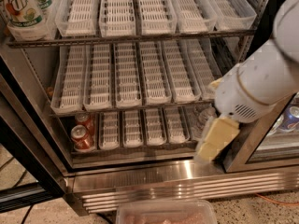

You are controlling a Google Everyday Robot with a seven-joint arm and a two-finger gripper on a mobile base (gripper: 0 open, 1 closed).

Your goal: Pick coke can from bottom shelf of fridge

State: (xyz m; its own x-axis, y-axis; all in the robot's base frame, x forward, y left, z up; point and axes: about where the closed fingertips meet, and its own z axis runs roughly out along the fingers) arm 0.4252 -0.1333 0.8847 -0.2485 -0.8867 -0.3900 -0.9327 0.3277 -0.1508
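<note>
The fridge (140,183) stands open, with tiers of white slotted trays. On the dim bottom shelf (140,154), two red coke cans sit in the far-left lane, one at the front (82,138) and one behind it (84,120). My gripper (212,141), cream-coloured on a white arm (261,78), hangs in front of the right end of the bottom shelf. It is far to the right of the cans and holds nothing that I can see. A clear water bottle (202,117) is partly hidden behind the gripper.
A 7UP bottle (21,8) stands on the top-left tier. The dark door edge (23,143) runs down the left. A glass door at the right shows cans (292,118) behind it. A pinkish container (166,212) is at the bottom edge.
</note>
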